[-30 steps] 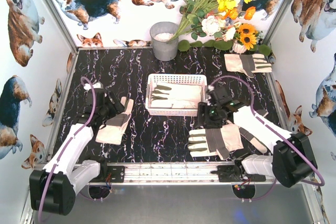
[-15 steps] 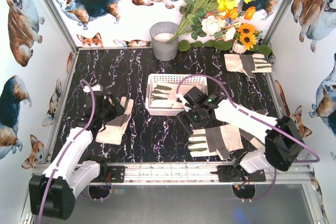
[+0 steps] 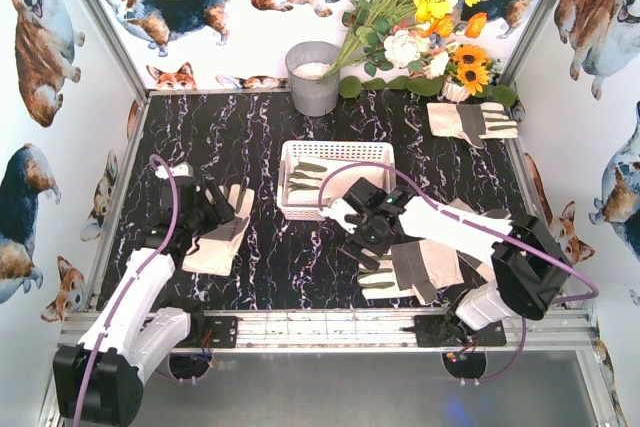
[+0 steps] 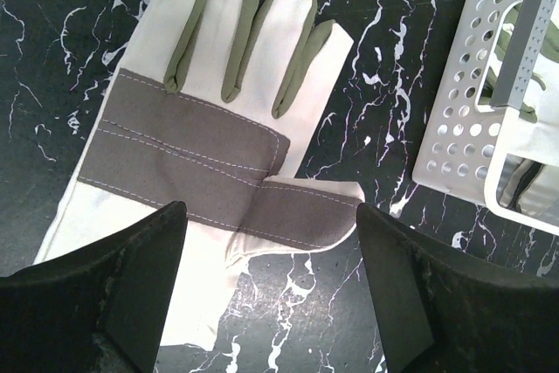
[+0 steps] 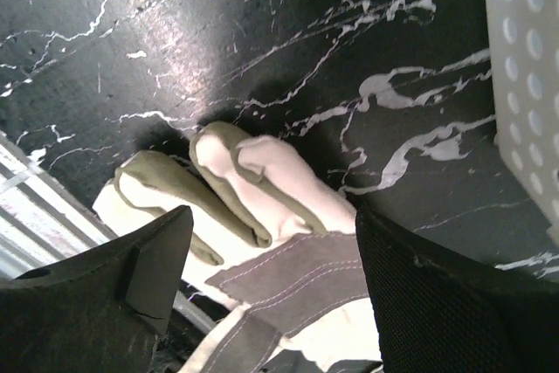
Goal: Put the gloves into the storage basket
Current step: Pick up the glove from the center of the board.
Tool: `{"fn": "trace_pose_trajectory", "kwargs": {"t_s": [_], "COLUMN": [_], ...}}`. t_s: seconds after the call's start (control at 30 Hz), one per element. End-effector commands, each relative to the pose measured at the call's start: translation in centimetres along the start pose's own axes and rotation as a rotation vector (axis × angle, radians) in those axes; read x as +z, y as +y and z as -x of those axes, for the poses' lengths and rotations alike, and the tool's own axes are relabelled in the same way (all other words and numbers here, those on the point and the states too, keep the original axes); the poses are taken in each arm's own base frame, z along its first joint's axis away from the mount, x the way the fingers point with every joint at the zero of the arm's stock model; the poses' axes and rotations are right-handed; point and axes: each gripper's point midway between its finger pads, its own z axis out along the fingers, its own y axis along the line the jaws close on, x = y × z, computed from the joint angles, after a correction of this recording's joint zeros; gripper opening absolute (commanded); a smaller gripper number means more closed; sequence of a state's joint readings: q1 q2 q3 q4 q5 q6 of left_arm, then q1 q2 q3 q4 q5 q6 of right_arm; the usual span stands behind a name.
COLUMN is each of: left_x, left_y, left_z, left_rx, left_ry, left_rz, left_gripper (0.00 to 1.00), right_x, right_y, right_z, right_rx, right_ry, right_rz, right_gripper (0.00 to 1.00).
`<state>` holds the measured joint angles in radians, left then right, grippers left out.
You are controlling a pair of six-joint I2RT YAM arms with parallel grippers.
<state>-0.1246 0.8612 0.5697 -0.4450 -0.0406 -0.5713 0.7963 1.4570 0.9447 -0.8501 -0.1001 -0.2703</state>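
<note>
Gloves lie in five places, and only the top view takes them all in: one [image 3: 222, 237] flat toward the left edge of the table [image 3: 250, 137], one [image 3: 418, 269] palm up toward the near edge right of the middle, one to the right of that, partly under the right arm, one [image 3: 470, 120] in the far right corner, and glove fabric [image 3: 325, 185] inside the storage basket [image 3: 337, 148], which sits at the middle of the table; how many are in it I cannot tell. The left jaws are spread wide above the left glove [image 4: 188, 141]. The left wrist view shows this best, with both dark fingers [image 4: 131, 294] straddling the cuff end, the grey palm patch between them, and the basket's perforated wall [image 4: 454, 120] just to the right. From that view alone I cannot tell whether they touch the fabric. The right jaws are also wide apart, empty, over the fingertips of the near glove [image 5: 262, 189]. The right wrist view adds a corner of the basket [image 5: 524, 85] at upper right. Neither wrist camera sees the grey bucket [image 3: 313, 77] or the flowers [image 3: 420, 17] along the far edge.
</note>
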Motion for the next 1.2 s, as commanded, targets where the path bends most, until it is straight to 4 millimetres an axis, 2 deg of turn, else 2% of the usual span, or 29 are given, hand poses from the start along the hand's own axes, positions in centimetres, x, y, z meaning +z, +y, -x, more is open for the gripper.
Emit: {"fn": "trace_pose_trajectory", "kwargs": {"t_s": [0.0,0.13,0.23,0.27,0.37,0.4,0.43,0.47,0.67,0.87,1.03,1.1,1.17], "left_x": [-0.5,-0.9,-1.1,-1.2,-1.4,-1.4,-1.4,-1.4,-1.1,-1.9,-2.4,-2.6,-2.8], "left_y": [0.1,0.4,0.5,0.4,0.4,0.4,0.4,0.3,-1.6,-4.3,-6.4,-7.3,-8.8], "left_z": [0.7,0.6,0.6,0.7,0.8,0.9,0.8,0.8,0.7,0.9,-0.4,-1.3,-2.2], "left_rx": [0.010,0.009,0.004,0.003,0.003,0.003,0.004,0.006,0.026,0.054,0.034,0.019,-0.003], "left_ry": [-0.027,-0.031,-0.032,-0.036,-0.042,-0.043,-0.042,-0.040,-0.018,-0.019,0.018,0.038,0.051], "left_rz": [0.004,0.012,0.015,0.013,0.011,0.011,0.012,0.008,-0.091,-0.238,-0.365,-0.418,-0.509], "left_gripper": [0.73,0.73,0.73,0.73,0.73,0.73,0.73,0.73,0.72,0.72,0.72,0.73,0.72], "right_x": [0.8,1.7,2.3,2.4,2.2,2.0,1.5,1.0,-2.3,-5.4,-7.3,-8.1,-8.4], "right_y": [-1.5,-1.6,-1.4,-1.2,-1.0,-0.9,-0.9,-0.8,0.9,2.1,1.1,0.3,-0.9], "right_z": [2.1,2.5,2.4,2.3,2.4,2.7,3.4,4.0,8.4,13.5,16.3,16.6,16.1], "right_rx": [-0.105,-0.111,-0.121,-0.117,-0.105,-0.100,-0.088,-0.074,0.045,0.262,0.532,0.670,0.838], "right_ry": [-0.057,-0.057,-0.048,-0.043,-0.043,-0.053,-0.072,-0.087,-0.202,-0.350,-0.464,-0.498,-0.516], "right_rz": [-0.046,-0.041,-0.021,-0.010,0.003,0.005,0.004,0.007,0.099,0.176,0.147,0.126,0.110], "right_gripper": [0.77,0.74,0.67,0.60,0.30,0.23,0.08,0.00,0.00,0.00,0.00,0.00,0.00]}}
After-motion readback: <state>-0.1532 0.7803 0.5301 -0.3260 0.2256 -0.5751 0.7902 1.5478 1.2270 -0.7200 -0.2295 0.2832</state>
